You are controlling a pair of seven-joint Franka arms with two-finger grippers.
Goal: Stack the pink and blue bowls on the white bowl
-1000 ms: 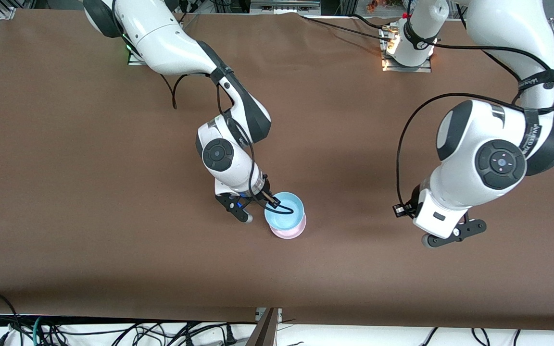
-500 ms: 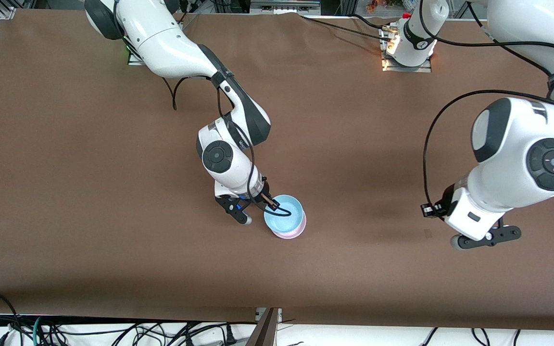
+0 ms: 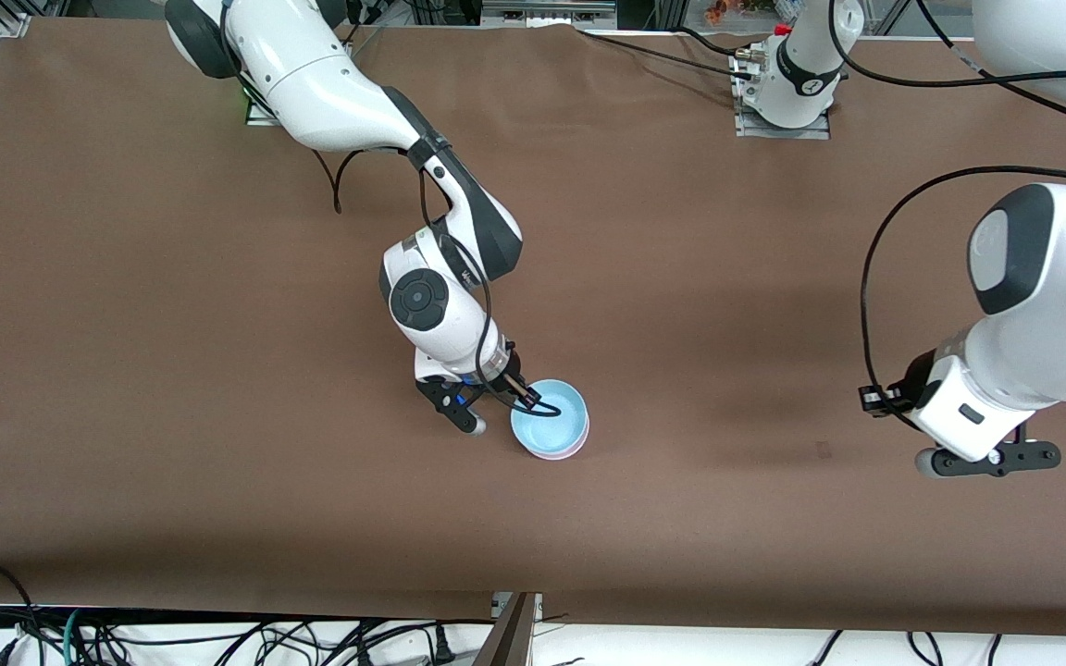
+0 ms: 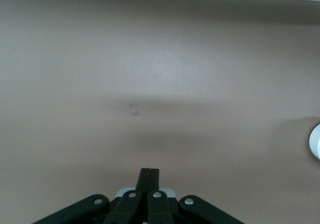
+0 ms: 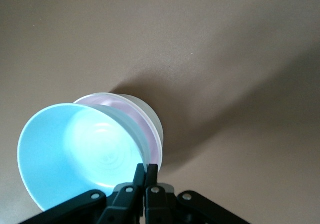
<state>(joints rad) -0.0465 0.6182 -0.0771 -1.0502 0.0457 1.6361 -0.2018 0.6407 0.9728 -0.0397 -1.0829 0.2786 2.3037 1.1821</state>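
Near the centre of the front view, slightly below the middle, the blue bowl sat tilted in the pink bowl, of which only a thin rim showed at its lower edge. In the right wrist view the blue bowl leaned inside the pink bowl, which sat in a pale outer bowl, apparently the white bowl. The right gripper reached down from the arm based at the upper left of the frame and was clamped on the blue bowl's rim, its fingers pinched together on the edge. The left gripper hung at the right edge of the frame over bare brown surface, well apart from the stack, fingers pressed together and holding nothing.
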